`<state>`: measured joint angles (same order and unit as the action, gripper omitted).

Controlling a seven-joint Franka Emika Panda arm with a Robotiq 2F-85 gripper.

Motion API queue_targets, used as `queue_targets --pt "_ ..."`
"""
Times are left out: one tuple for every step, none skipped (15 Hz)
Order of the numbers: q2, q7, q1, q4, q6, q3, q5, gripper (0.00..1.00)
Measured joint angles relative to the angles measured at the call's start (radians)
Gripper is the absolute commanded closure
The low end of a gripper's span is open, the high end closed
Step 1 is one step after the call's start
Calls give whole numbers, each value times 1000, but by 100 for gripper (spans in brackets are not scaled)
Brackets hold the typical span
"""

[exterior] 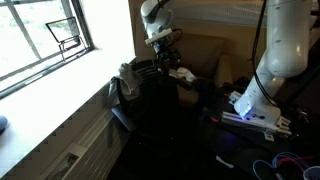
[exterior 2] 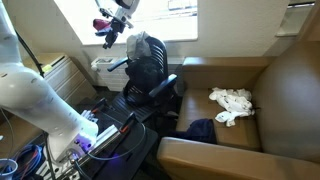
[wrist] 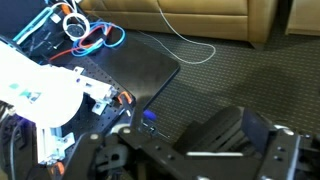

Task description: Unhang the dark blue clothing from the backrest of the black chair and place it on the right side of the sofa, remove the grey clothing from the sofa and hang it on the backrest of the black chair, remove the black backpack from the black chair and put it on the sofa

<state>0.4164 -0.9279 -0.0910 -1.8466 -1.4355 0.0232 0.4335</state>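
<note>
Gripper [exterior 2: 106, 34] spread wide and empty, high up and off to the side of black backpack [exterior 2: 147, 50] on black chair [exterior 2: 160, 90].

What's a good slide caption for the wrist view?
Open end effector above dark carpet, a black tabletop and coiled colored cables, tan sofa at the top edge.

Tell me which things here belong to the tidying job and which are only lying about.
Job: dark blue clothing, grey clothing, black backpack, black chair, sofa, open gripper.
Lying about: coloured cables, black tabletop, window.
</note>
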Motion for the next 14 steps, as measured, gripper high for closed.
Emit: queue_targets --pt "33 -3 -10 5 15 0 -32 0" --pt "66 -6 -19 10 29 -2 -77 0" --pt "91 -9 -28 14 34 -6 -126 0" --pt "109 -16 -37 18 34 -12 -174 0" --pt "121 -24 -44 22 34 -17 -203 0" --pt "125 -29 -47 26 35 -20 -213 0" --pt "124 -31 -49 30 38 -20 -216 0" --pt "124 -46 -51 32 27 -21 -216 0" --pt "123 -79 -56 31 -4 -24 -231 0" --pt "123 -107 -65 30 -42 -31 -260 0" --pt "124 -131 -74 23 -83 -40 -299 0" --pt "124 -154 -80 12 -126 -51 -341 0" --pt "124 -176 -83 -5 -170 -63 -387 0" --pt "123 -199 -84 -25 -215 -78 -431 0"
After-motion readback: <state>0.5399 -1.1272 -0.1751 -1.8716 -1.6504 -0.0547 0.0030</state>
